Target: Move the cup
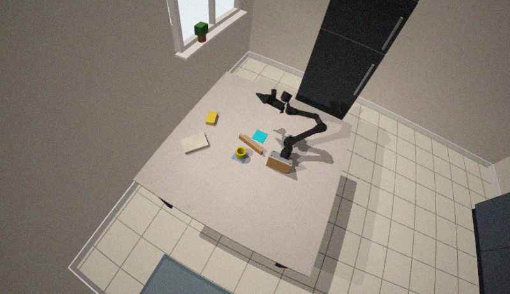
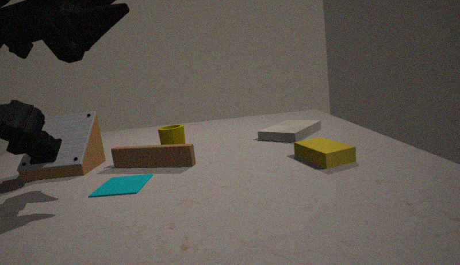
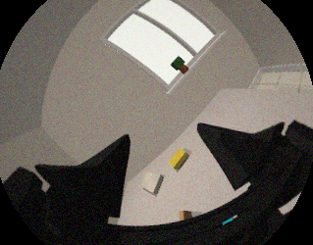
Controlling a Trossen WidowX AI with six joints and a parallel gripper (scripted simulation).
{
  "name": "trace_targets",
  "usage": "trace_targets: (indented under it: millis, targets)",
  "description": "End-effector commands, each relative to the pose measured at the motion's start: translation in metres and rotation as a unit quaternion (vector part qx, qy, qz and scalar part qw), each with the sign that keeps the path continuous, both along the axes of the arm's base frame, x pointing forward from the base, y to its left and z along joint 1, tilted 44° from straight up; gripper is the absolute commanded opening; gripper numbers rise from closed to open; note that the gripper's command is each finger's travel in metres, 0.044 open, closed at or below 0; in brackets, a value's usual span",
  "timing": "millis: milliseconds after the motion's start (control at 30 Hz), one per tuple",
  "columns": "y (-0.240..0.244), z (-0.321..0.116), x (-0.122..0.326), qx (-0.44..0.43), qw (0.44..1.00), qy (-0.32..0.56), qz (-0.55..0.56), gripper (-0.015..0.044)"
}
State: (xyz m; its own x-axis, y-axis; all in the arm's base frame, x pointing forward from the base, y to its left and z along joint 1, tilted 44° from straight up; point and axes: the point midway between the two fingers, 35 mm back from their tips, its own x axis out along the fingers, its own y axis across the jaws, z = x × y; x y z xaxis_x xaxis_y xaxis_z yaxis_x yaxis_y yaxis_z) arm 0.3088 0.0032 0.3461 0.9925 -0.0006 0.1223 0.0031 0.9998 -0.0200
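The yellow cup (image 1: 240, 152) (image 2: 172, 135) stands upright on the blue pad (image 1: 238, 159). The marbles cannot be made out inside it. The cyan pad (image 1: 259, 136) (image 2: 121, 185) (image 3: 229, 220) lies bare on the table, on the other side of a wooden bar from the cup. My gripper (image 3: 164, 131) is open and empty. It is high above the table, well away from the cup and past the cyan pad in the top view. In the exterior view the bar hides the lower part of the cup and the blue pad.
The wooden bar (image 1: 250, 143) (image 2: 152, 156) stands between the two pads. A yellow block (image 1: 211, 118) (image 2: 324, 152) (image 3: 179, 159) and a flat cream block (image 1: 194, 143) (image 2: 289, 130) (image 3: 152, 182) lie further off. The arm's wedge-shaped base (image 1: 278, 163) (image 2: 93, 146) stands near the blue pad.
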Motion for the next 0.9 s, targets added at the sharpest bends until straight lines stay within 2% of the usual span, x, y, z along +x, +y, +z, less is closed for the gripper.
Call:
trace_targets:
  millis: [0, 100, 267, 400, 567, 867]
  targets:
    - [0.001, -0.002, 0.002, 0.006, 1.000, 0.006, 0.001, 0.0374]
    - [0.012, -0.039, 0.026, 0.080, 0.992, 0.097, 0.006, 0.0295]
    - [0.039, -0.116, 0.052, 0.201, 0.942, 0.268, -0.028, 0.0166]
    - [0.057, -0.170, 0.056, 0.258, 0.887, 0.372, -0.088, 0.0166]
    - [0.074, -0.225, 0.047, 0.291, 0.821, 0.458, -0.179, 0.0166]
    - [0.093, -0.304, 0.006, 0.269, 0.711, 0.521, -0.388, 0.0166]
